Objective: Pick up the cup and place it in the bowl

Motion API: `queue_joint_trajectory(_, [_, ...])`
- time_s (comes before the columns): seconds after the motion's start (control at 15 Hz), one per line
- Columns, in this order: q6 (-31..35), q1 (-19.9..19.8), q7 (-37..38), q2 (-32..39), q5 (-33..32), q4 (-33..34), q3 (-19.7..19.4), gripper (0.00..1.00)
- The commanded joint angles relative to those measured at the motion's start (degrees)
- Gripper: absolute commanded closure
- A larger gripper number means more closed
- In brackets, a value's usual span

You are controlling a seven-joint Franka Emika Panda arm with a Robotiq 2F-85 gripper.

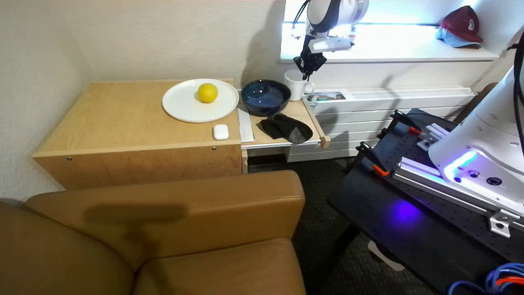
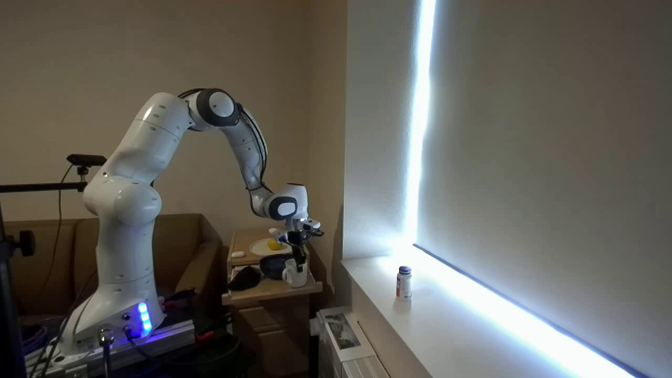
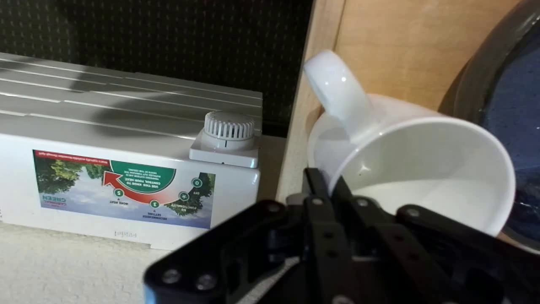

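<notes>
The cup, a white mug [image 1: 293,87], stands at the far corner of the pulled-out drawer, right beside the bowl, and shows in an exterior view [image 2: 295,280]. The dark blue bowl [image 1: 265,100] sits between the cup and the white plate; part of it shows at the right of the wrist view [image 3: 517,114]. In the wrist view the cup [image 3: 430,156] has its handle toward the drawer edge. My gripper [image 3: 331,185] is shut on the cup's wall at the rim, one finger inside and one outside. The cup looks upright and on the drawer surface.
A white plate [image 1: 180,102] with a yellow ball [image 1: 208,93] and a white case [image 1: 220,132] are on the cabinet. A black cloth [image 1: 286,128] lies in front of the bowl. The drawer's side edge [image 1: 315,121], radiator [image 1: 393,102] and windowsill [image 1: 393,49] are close by.
</notes>
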Motion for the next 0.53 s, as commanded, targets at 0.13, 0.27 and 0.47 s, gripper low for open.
queue_joint_trajectory(0.13, [0.42, -2.44, -3.05, -6.43, 2.58, -3.42, 2.84, 0.99])
queue_joint_trajectory(0.27, [-0.12, -2.59, -4.75, -11.06, 2.20, -5.55, 3.41, 0.99])
queue_joint_trajectory(0.47, [-2.08, -2.65, -8.29, -19.64, 1.53, -10.15, 4.49, 0.99])
